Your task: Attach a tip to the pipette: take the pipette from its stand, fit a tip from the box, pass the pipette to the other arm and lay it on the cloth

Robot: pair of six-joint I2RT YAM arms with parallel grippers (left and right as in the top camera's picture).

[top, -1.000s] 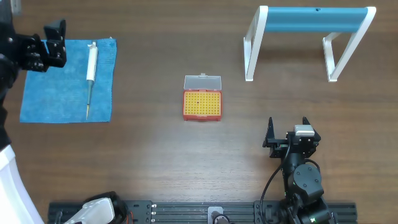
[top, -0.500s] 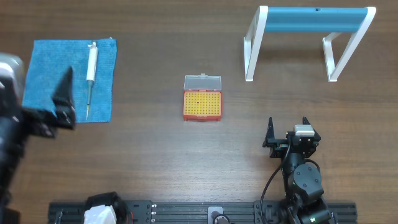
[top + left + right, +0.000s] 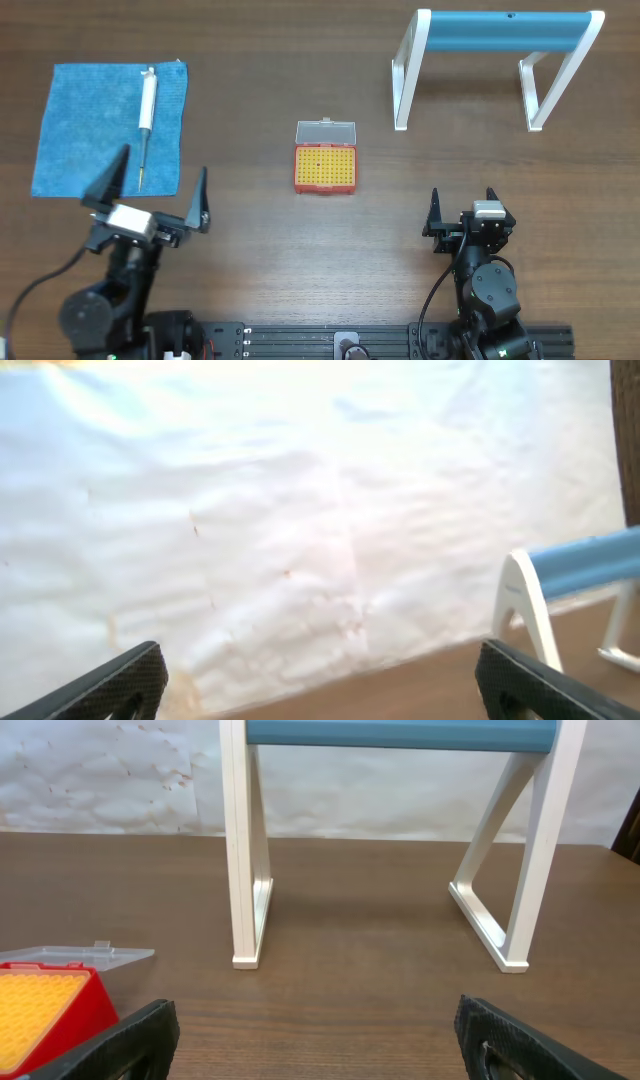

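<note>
The white pipette (image 3: pixel 145 115) with a tip fitted lies lengthwise on the blue cloth (image 3: pixel 90 135) at the far left. The red tip box (image 3: pixel 325 167) with yellow rack and open clear lid sits mid-table, also at the edge of the right wrist view as the tip box (image 3: pixel 45 1010). The blue-and-white stand (image 3: pixel 500 60) is at the back right, seen again as the stand (image 3: pixel 400 735) and the stand (image 3: pixel 560 585). My left gripper (image 3: pixel 155 190) is open near the front left, just in front of the cloth. My right gripper (image 3: pixel 462 210) is open at the front right, holding nothing.
Bare wooden table (image 3: pixel 300 260) surrounds the box. A pale wrinkled wall (image 3: pixel 300 510) stands behind the table. A black rail (image 3: pixel 330 340) with the arm bases runs along the front edge.
The left arm has drawn back from over the cloth to the front left, its gripper now high above the table. The pipette stays on the cloth. The right arm has not moved.
</note>
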